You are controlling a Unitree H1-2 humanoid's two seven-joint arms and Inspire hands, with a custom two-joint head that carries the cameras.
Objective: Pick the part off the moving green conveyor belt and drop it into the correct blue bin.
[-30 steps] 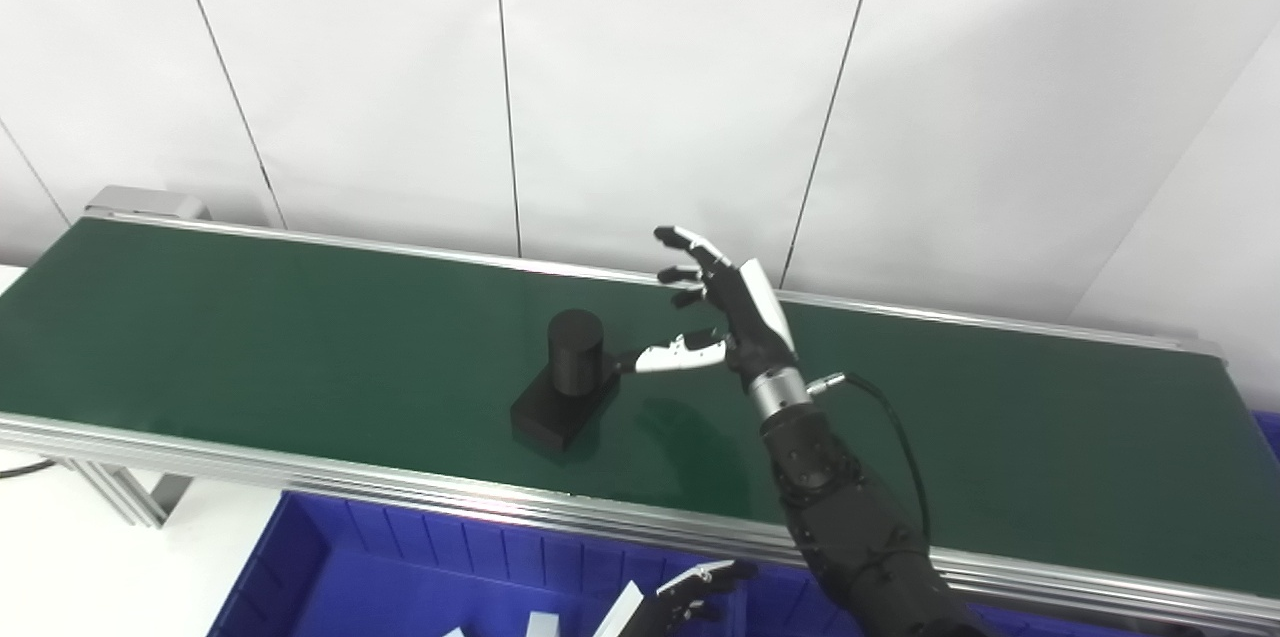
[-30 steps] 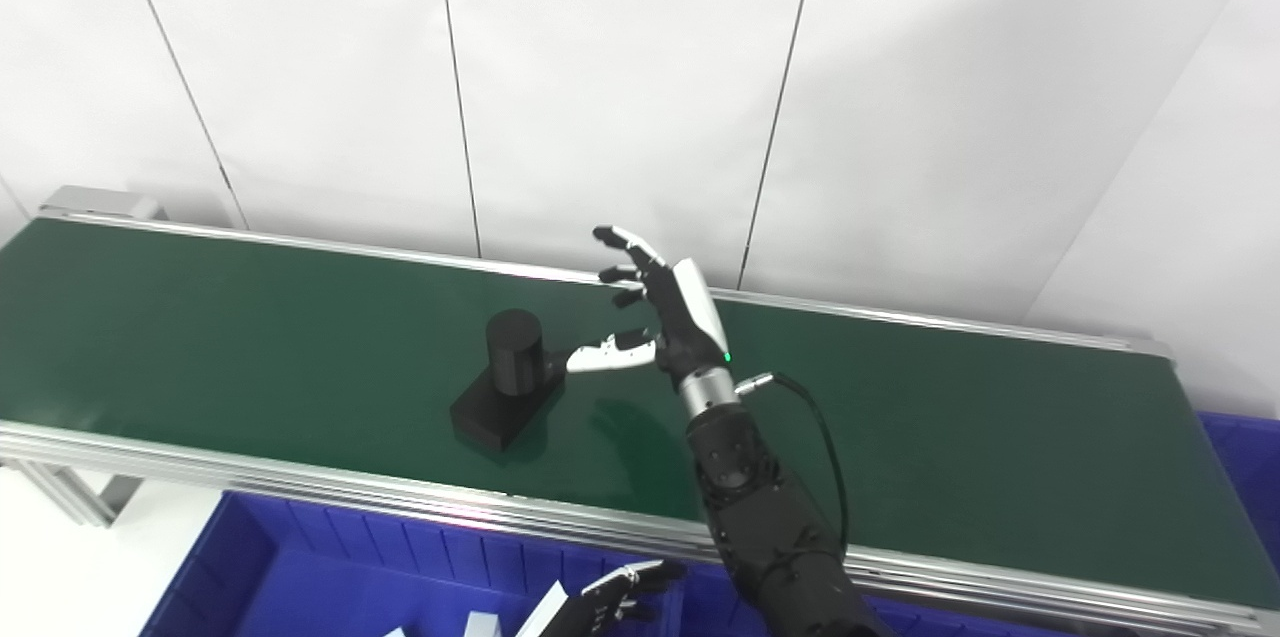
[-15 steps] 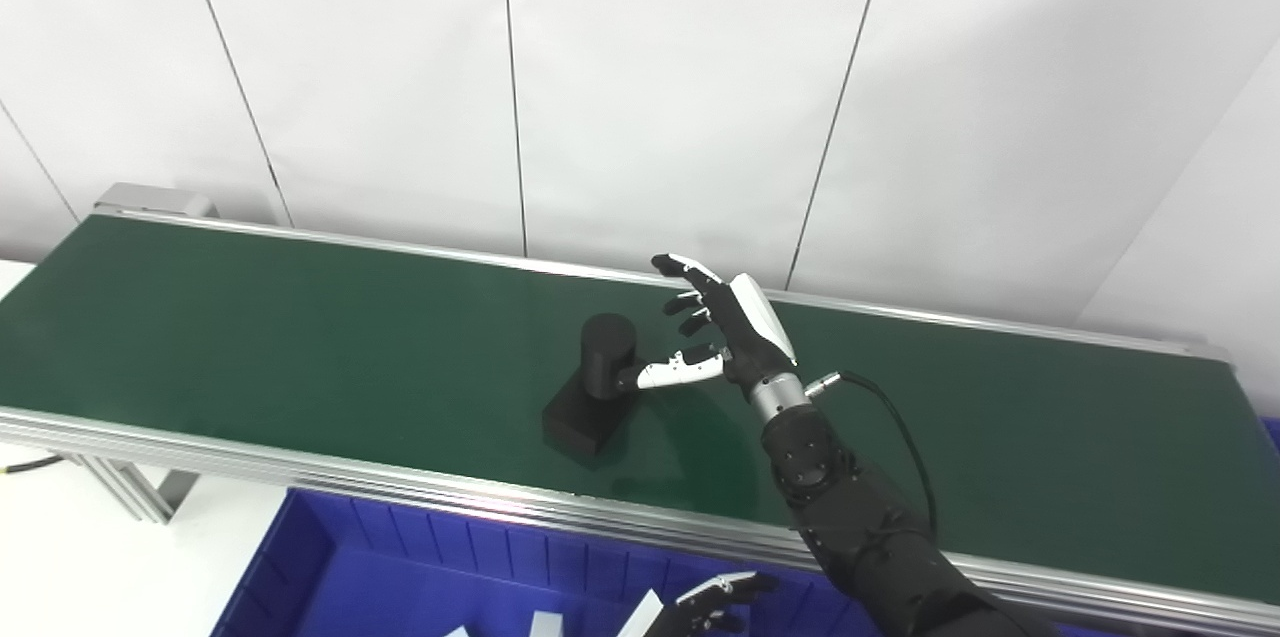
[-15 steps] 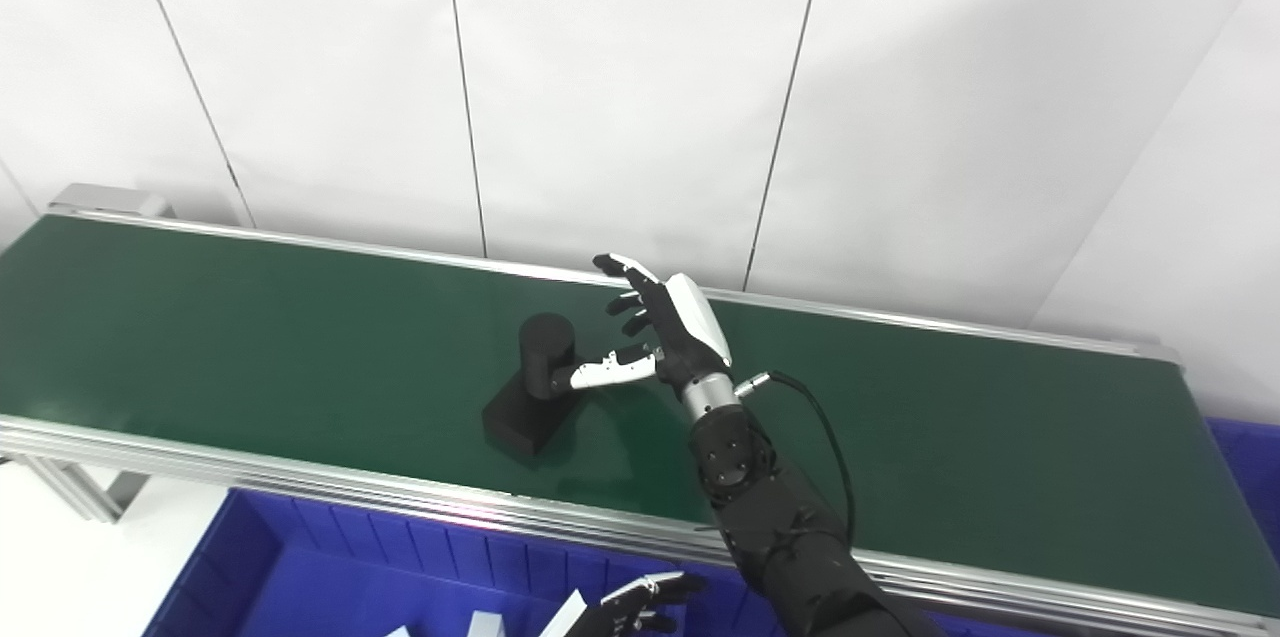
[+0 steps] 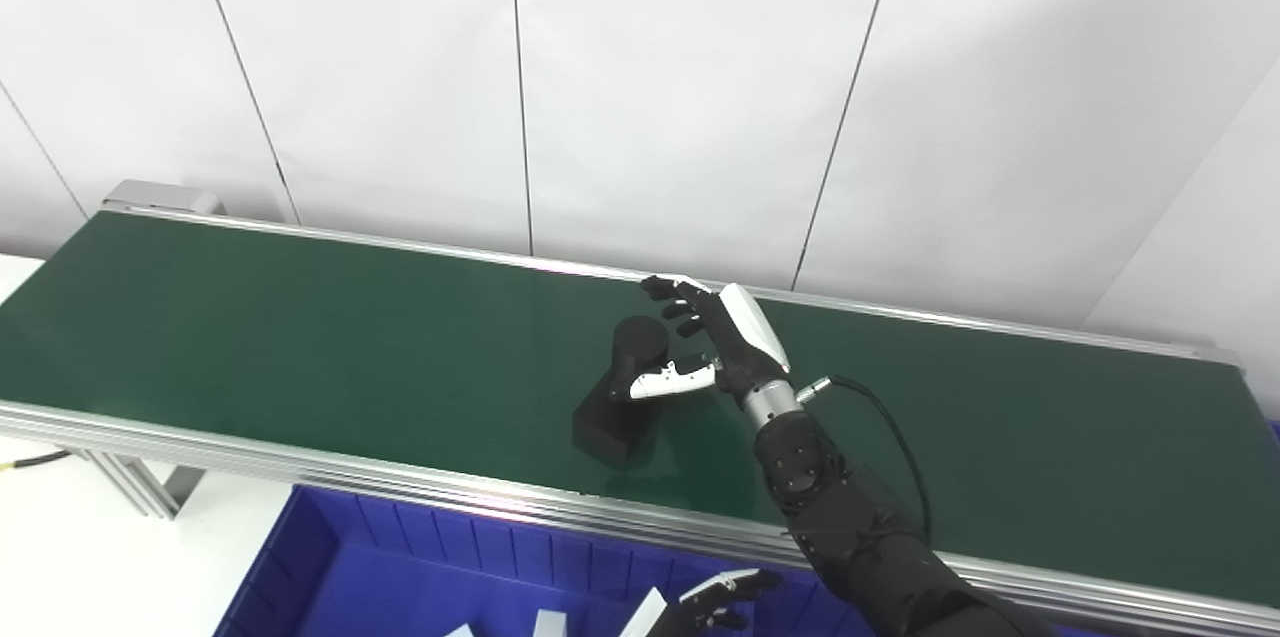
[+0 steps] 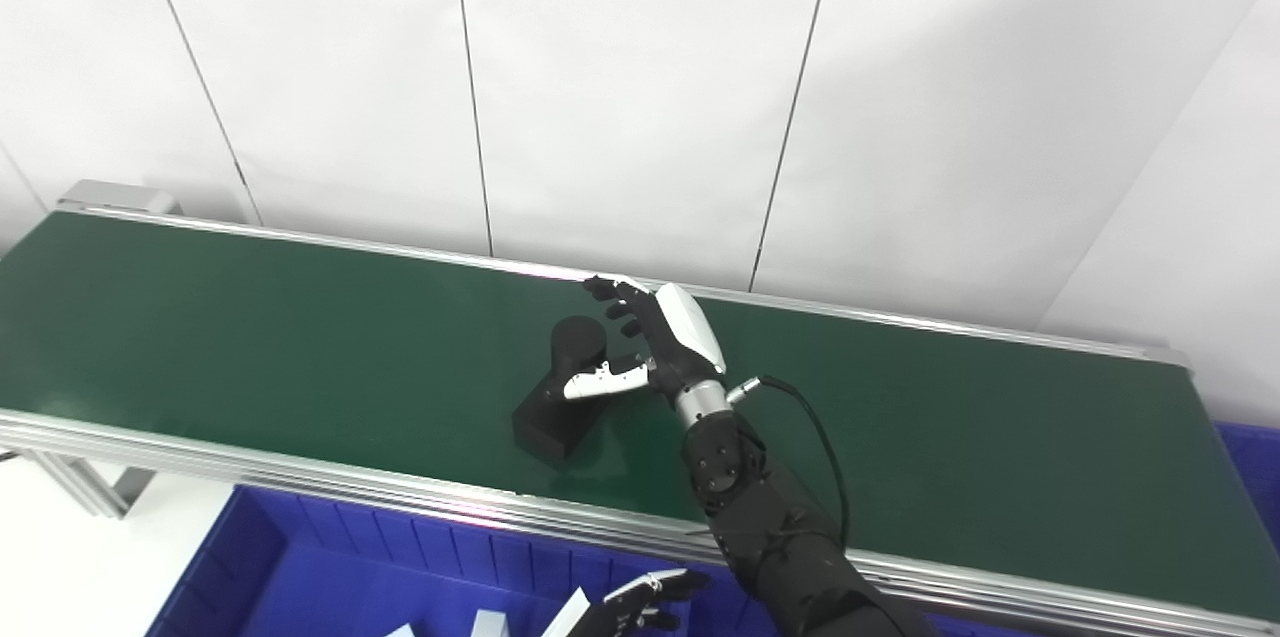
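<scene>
A black part (image 5: 620, 392), a cylinder standing on a rectangular block, rides on the green conveyor belt (image 5: 300, 337) near its middle. My right hand (image 5: 715, 342) is open right beside the cylinder: the thumb lies across the cylinder's near side and the fingers reach past its far side, not closed on it. The hand also shows in the right eye view (image 6: 655, 337) with the part (image 6: 560, 397). My left hand (image 5: 705, 602) sits low over the blue bin (image 5: 400, 577) at the bottom edge, fingers apart, mostly cut off.
The belt's aluminium front rail (image 5: 300, 467) runs between the belt and the blue bin. White pieces (image 5: 545, 625) lie in the bin. Another blue bin's corner (image 6: 1245, 457) shows at the far right. A white panelled wall stands behind the belt.
The part has travelled right along the belt into my right hand. The hand has lowered and its thumb and fingers now bracket the cylinder. The camera has shifted a little.
</scene>
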